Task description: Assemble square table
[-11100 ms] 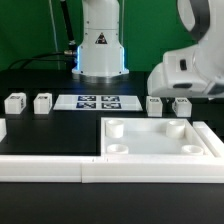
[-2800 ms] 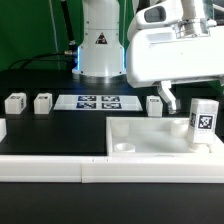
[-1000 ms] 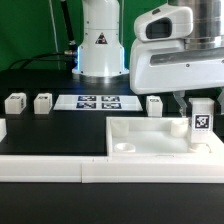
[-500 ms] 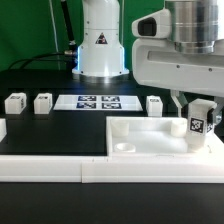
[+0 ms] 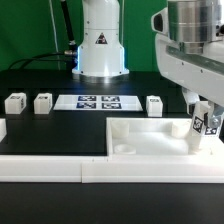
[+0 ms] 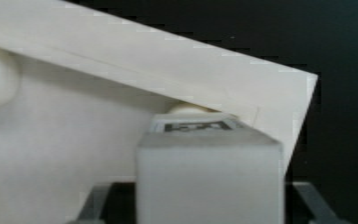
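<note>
The square table's top [image 5: 150,140] is a white slab with a raised rim and round corner sockets, lying by the front wall. My gripper [image 5: 202,114] is shut on one white tagged leg [image 5: 204,129], holding it slightly tilted over the slab's corner at the exterior view's right. In the wrist view the leg [image 6: 208,168] fills the space between my dark fingers [image 6: 119,200], and a socket [image 6: 192,107] shows just beyond its tagged end. Three other legs [image 5: 14,102] [image 5: 42,102] [image 5: 155,105] stand on the black table.
The marker board [image 5: 98,101] lies flat behind the slab, in front of the robot base [image 5: 100,50]. A long low white border wall [image 5: 60,168] runs along the front. Another small white part [image 5: 2,128] sits at the exterior view's left edge.
The held leg has tipped slightly. The wrist has turned, so the arm's white body now shows further toward the exterior view's right.
</note>
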